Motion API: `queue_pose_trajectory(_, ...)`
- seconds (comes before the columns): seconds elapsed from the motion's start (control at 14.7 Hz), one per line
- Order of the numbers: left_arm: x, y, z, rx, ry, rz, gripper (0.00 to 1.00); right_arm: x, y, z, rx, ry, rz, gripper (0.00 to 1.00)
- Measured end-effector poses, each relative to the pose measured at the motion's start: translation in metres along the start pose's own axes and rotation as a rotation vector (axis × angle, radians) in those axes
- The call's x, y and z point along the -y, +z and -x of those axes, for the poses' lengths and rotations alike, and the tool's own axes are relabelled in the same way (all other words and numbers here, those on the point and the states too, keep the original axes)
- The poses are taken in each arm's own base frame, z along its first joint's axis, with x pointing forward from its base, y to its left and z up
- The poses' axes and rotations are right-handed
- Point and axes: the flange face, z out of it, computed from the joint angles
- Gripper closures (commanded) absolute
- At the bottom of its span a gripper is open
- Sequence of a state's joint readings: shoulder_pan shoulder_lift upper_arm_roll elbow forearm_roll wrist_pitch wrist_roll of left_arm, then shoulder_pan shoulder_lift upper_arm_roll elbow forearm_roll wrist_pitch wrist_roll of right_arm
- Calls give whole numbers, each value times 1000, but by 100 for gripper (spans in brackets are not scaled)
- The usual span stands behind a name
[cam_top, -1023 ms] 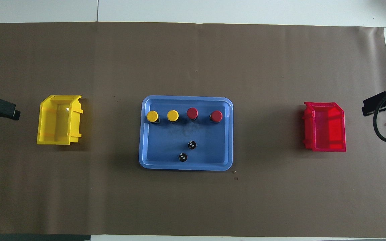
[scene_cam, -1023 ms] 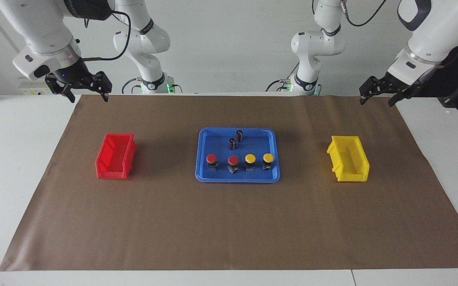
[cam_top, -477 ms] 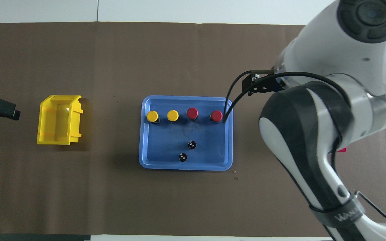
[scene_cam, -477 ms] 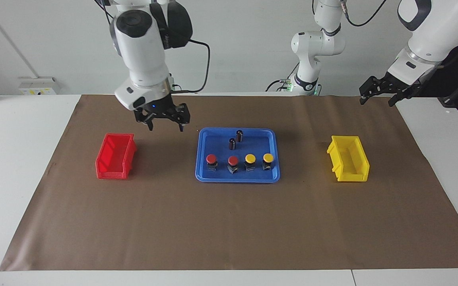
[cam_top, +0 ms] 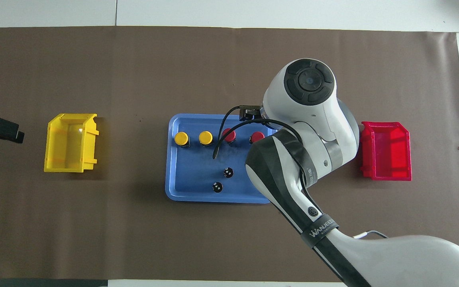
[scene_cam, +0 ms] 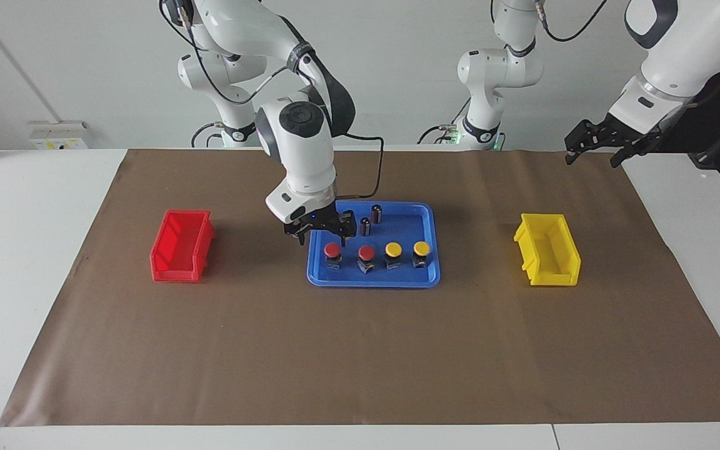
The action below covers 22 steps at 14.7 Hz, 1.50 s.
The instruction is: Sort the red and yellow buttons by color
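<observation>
Four buttons stand in a row in the blue tray (scene_cam: 372, 282): two red buttons (scene_cam: 332, 250) (scene_cam: 366, 252) and two yellow buttons (scene_cam: 393, 249) (scene_cam: 421, 249). My right gripper (scene_cam: 321, 239) is open and empty, over the tray well above the end red button, not touching it. In the overhead view the right arm hides its gripper and part of that red button (cam_top: 256, 137); the other red button (cam_top: 229, 135) and the yellow buttons (cam_top: 181, 138) (cam_top: 205, 138) show. My left gripper (scene_cam: 591, 161) waits open and empty over the middle of the mat's side edge.
A red bin (scene_cam: 182, 245) lies toward the right arm's end and a yellow bin (scene_cam: 547, 257) toward the left arm's end, both empty. Two dark cylinders (scene_cam: 376, 214) (scene_cam: 365, 226) stand in the tray nearer the robots than the buttons.
My right arm has swung from the middle of the mat's side edge to over the tray and come down to well above the end red button. The left arm and all buttons have not moved.
</observation>
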State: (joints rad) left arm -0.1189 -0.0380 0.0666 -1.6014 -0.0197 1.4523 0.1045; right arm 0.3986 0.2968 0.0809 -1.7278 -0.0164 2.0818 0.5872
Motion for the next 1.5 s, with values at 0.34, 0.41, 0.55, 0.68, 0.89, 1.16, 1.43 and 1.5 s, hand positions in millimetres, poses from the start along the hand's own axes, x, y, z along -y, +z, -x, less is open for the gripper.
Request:
queue_pose_trajectory(0.34,0,0,0,0,0,0,0,-2,34,13,4,-7,1,11)
queue_pose_trajectory(0.41,0,0,0,0,0,0,0,1,41,19,5,-15,1,12)
queue_pose_trajectory(0.55,0,0,0,0,0,0,0,6,49,26,9,-25,2,16)
queue_pose_trajectory(0.68,0,0,0,0,0,0,0,6,52,28,12,-27,4,21)
queue_pose_trajectory(0.89,0,0,0,0,0,0,0,4,62,30,7,-26,0,30)
queue_pose_trajectory(1.16,0,0,0,0,0,0,0,4,70,29,7,-26,-1,50)
queue_pose_trajectory(1.43,0,0,0,0,0,0,0,4,69,28,5,-25,-2,80)
queue_pose_trajectory(1.5,0,0,0,0,0,0,0,3,66,26,2,-22,-2,80)
